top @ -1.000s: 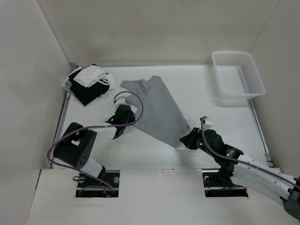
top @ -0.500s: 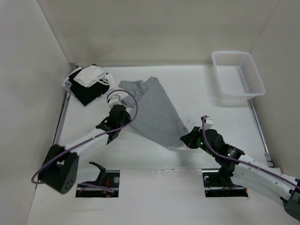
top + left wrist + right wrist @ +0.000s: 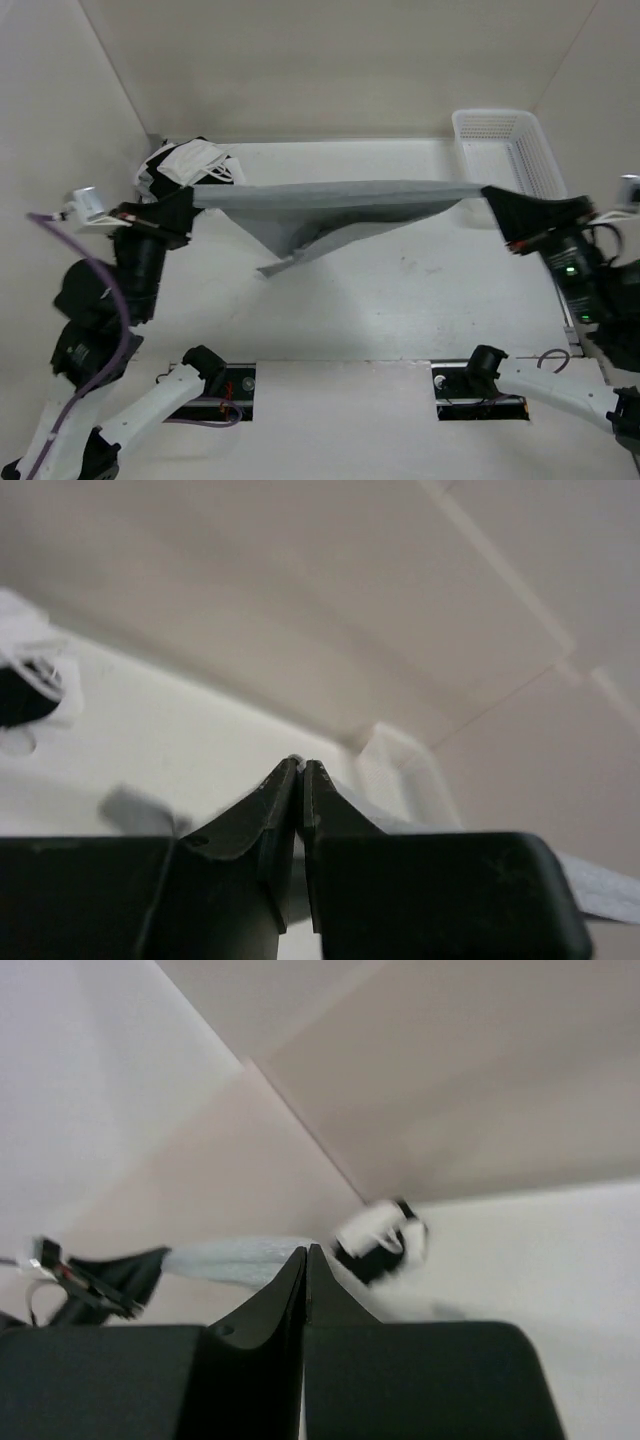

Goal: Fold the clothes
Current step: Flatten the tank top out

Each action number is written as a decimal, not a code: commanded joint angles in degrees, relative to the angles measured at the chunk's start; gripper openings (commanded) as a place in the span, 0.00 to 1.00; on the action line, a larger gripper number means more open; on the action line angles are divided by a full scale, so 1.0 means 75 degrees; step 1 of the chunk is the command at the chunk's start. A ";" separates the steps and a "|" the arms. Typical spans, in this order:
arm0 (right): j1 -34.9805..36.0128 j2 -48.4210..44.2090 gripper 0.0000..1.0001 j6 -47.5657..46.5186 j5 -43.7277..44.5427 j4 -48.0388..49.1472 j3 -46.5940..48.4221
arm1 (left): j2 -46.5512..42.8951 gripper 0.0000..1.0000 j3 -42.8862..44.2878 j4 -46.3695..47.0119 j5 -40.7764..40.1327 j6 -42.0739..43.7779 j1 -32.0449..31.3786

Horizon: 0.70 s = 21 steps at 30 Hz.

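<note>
The clothes, a light grey knit top, hang stretched in a taut band above the table, with a loose flap drooping toward the middle. My left gripper is shut on the top's left end, raised near the left wall. My right gripper is shut on its right end, raised by the basket. In the left wrist view the jaws are pressed together and grey cloth trails off to the right. In the right wrist view the gripper is shut, and the grey cloth runs leftward to the other gripper.
A pile of black and white garments lies at the table's back left corner, just behind the left gripper. A white plastic basket stands at the back right, close to the right gripper. Walls enclose the left, back and right.
Both arms rose and swung apart. The grey top, which lay flat on the table, now hangs stretched between them. The left gripper closed on its edge.
</note>
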 commanded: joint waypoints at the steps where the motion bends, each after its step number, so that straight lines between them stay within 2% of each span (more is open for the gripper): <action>1: 0.0632 0.0620 0.00 -0.1466 0.1196 -0.0050 0.1748 | 0.0066 0.02 0.0975 -0.0215 -0.0780 0.0592 0.0035; 5: 0.0973 0.2038 0.00 -0.2580 0.1772 0.0009 0.3859 | 0.0498 0.02 0.1762 0.0664 -0.0875 0.1038 0.0246; 9: 0.0683 0.3234 0.00 -0.2841 0.1387 -0.0131 0.4800 | 0.1119 0.02 0.2009 0.1181 -0.0875 0.1156 0.0223; 12: -0.0487 0.3774 0.00 -0.2456 0.0557 -0.0167 0.4568 | 0.1600 0.03 0.1834 0.1462 -0.0875 0.1156 0.0176; 15: -0.1940 0.4243 0.00 -0.1788 -0.0779 -0.0132 0.4075 | 0.2278 0.03 0.1483 0.1650 -0.0781 0.1191 0.0503; 18: -0.3218 0.4957 0.00 -0.1131 -0.2150 0.0136 0.3817 | 0.3028 0.03 0.0980 0.1872 -0.0373 0.0865 0.1310; 21: -0.3911 0.5940 0.00 -0.0954 -0.2995 0.0524 0.4201 | 0.4011 0.02 0.0802 0.2201 0.0774 0.0267 0.2387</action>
